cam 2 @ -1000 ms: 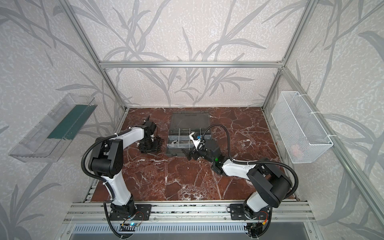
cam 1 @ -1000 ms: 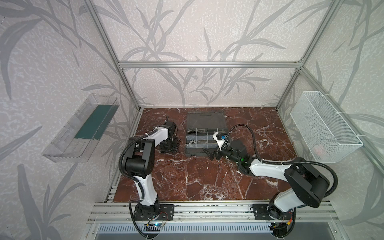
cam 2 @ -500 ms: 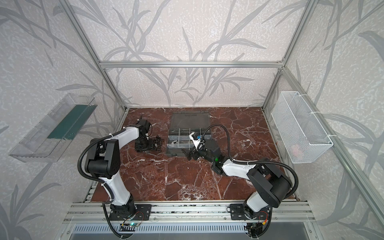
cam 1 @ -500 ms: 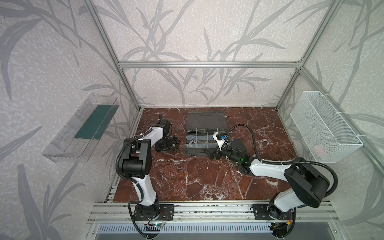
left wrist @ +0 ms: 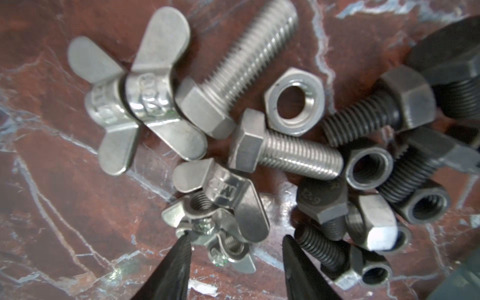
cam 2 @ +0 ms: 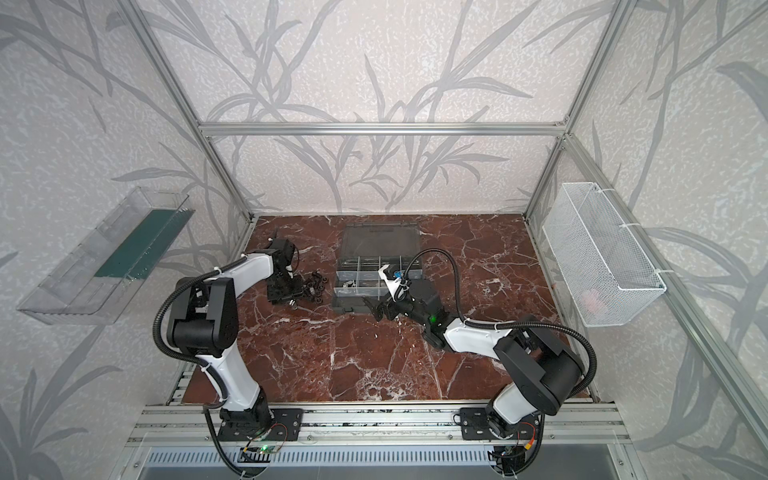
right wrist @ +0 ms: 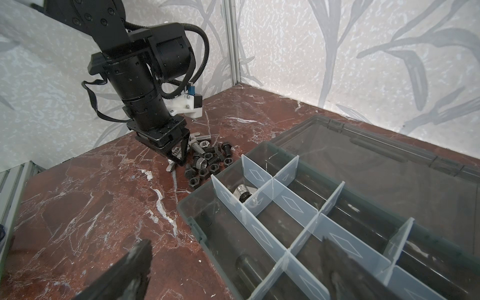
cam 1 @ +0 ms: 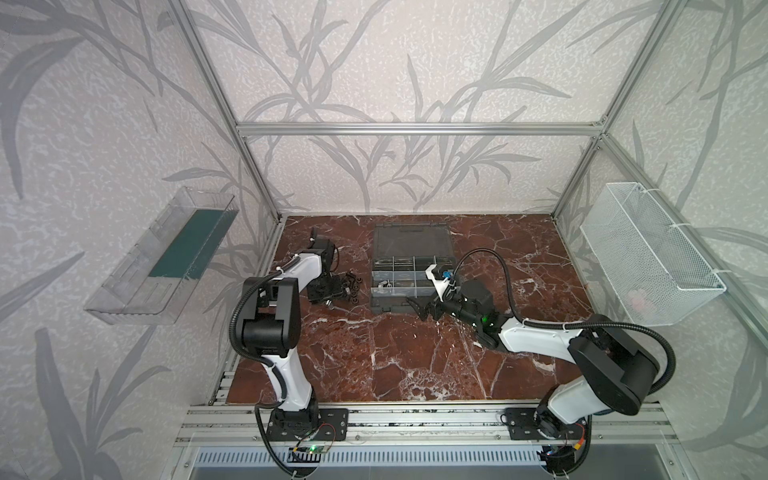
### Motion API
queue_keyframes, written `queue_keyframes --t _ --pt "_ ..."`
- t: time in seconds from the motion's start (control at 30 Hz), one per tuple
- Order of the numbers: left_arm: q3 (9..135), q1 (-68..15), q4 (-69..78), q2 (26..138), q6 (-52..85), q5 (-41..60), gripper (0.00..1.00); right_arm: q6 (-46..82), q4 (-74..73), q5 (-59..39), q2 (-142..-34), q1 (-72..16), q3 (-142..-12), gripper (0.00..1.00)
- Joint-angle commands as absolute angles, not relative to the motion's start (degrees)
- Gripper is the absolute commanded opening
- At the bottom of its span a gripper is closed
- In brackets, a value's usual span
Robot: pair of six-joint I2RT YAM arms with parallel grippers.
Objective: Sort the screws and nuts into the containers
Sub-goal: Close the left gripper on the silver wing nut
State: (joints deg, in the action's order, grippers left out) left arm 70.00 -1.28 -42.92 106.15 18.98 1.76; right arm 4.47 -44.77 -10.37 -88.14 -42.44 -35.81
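Your left gripper point(left wrist: 235, 240) has slid a little away from the case point(cam 1: 409, 243) since a second ago. More of the pile point(cam 1: 353, 286) now shows in both top views. Your right gripper point(right wrist: 233, 270) has stayed where it was.

The left gripper points down at the table point(cam 1: 415, 357) with its two black fingers point(left wrist: 176, 265) partly apart. Some wing nuts point(left wrist: 228, 197) lie between them. One finger touches them and the other does not, so nothing is held. The right gripper is wide open and empty, well above the table by the near edge of the case. One of its fingers is over the table and the other is over the containers point(right wrist: 293, 205).

The screws point(left wrist: 285, 153) and nuts point(left wrist: 293, 101) lie mixed in the pile on the table, just beside the case. Some are silver and some are black, and many touch each other. One shiny piece point(right wrist: 241, 194) lies in a container at the end of the case near the pile. You cannot tell what it is.

A black screw head point(left wrist: 320, 200) has numbers that look like 12.9. The top wing nut between the fingers has a raised M, and the marks after it are too blurry to read.
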Motion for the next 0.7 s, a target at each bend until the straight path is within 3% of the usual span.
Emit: queue_keyframes --t 0.0,0.67 --pt "68.95 -1.06 -42.54 105.73 19.64 4.54 0.53 4.74 -45.35 -10.04 -88.76 -42.72 -36.48 0.99" --pt "68.73 -3.06 -41.68 105.03 18.11 6.79 0.5 4.62 -45.0 -9.71 -88.59 -42.72 -36.6 0.99"
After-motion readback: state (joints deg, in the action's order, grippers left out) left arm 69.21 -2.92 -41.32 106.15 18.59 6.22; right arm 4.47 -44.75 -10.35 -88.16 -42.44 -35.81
